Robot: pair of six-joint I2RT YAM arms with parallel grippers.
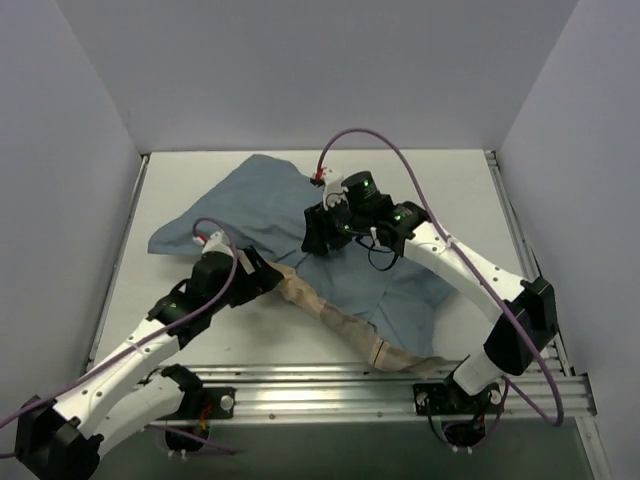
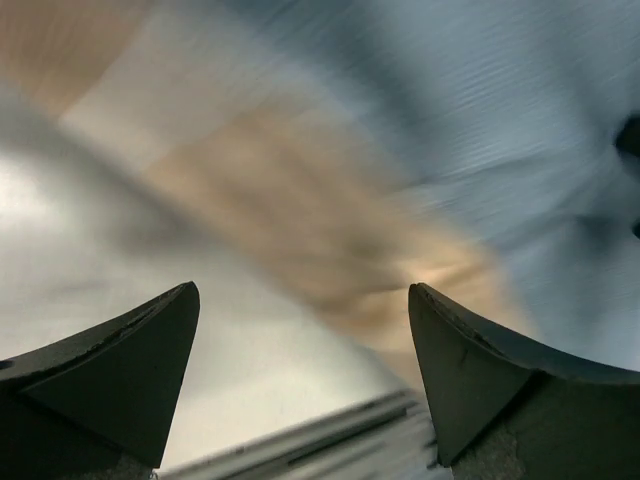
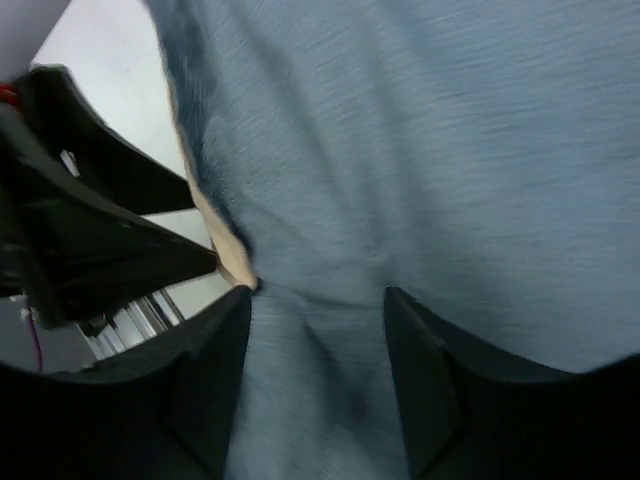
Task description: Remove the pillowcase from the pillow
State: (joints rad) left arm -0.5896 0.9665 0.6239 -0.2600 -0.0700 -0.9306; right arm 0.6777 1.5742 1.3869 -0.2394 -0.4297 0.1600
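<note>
Got the pillowcase (image 1: 270,200) lying flat and rumpled across the middle of the bench (image 1: 470,190), blue side up, with a corner poking toward the back-left. Spot the beige lining (image 1: 335,318) turned out along the near edge, stretched as a strip from beside the left arm down to the rail (image 1: 330,385) close to the right arm's base. As for the left pincer (image 2: 302,288): spread wide, nothing between the fingers, moving fast well above the bench at the top end of that beige strip on the pillowcase's left side. Touching the cloth or not, can't tell. Pretty smeared view from its wrist cam, just blue and tan fabric ahead plus pale bench off to the left. Over to the right pincer (image 3: 318,292): up over the blue fabric near the middle of the pillowcase, reaching in from the right, fingers partway apart, a narrowish gap with puckered cloth showing through it. Doesn't look clamped on anything. Same wrist cam also catches the left pincer's dark body just off to the side, past the fabric's edge, with a sliver of beige at that edge. So, both pincers near each other, not touching. Also a purple cable (image 1: 400,165) looping up over the right arm.
</note>
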